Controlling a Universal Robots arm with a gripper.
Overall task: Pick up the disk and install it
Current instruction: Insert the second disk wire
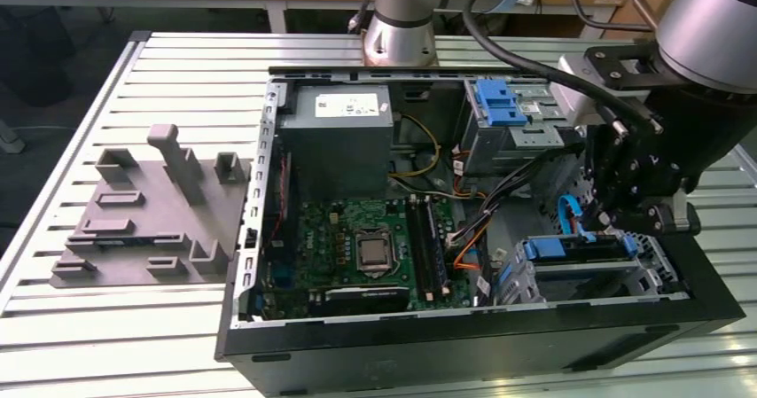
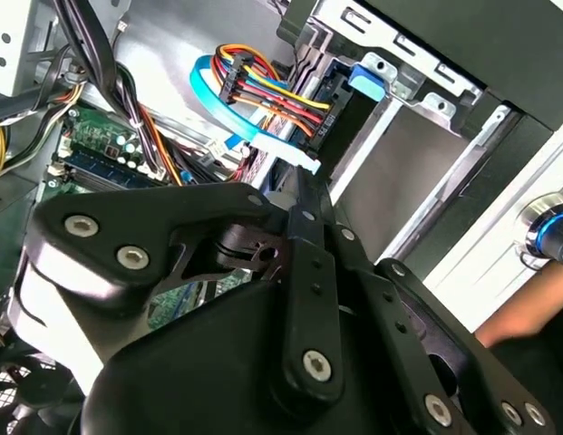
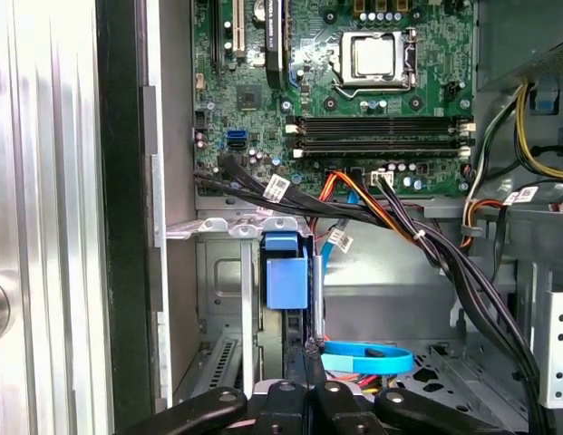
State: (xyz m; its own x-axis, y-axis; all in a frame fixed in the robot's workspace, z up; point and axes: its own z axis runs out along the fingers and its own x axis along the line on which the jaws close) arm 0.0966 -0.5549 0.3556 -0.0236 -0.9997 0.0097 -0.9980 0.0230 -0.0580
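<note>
The disk (image 1: 575, 249), with blue carrier rails, lies in the lower drive cage at the front corner of the open computer case, on the exterior view's right. In the first wrist view the disk (image 3: 299, 304) is seen edge-on in its slot, with its blue carrier tab (image 3: 286, 272) beside it. My gripper (image 1: 615, 219) hangs just above the cage with its fingers pressed together and nothing between them. In both wrist views the shut gripper (image 2: 302, 192) (image 3: 305, 361) points at the disk's end, close to a light-blue data cable (image 2: 228, 118). I cannot tell whether the tips touch the disk.
A grey power-supply box (image 1: 343, 128) and a green motherboard (image 1: 367, 247) fill the case's middle. A bright-blue latch piece (image 1: 503, 105) sits on the upper cage. Black and coloured cable bundles (image 3: 390, 217) cross beside the drive cage. A grey fixture (image 1: 142, 212) stands on the slatted table.
</note>
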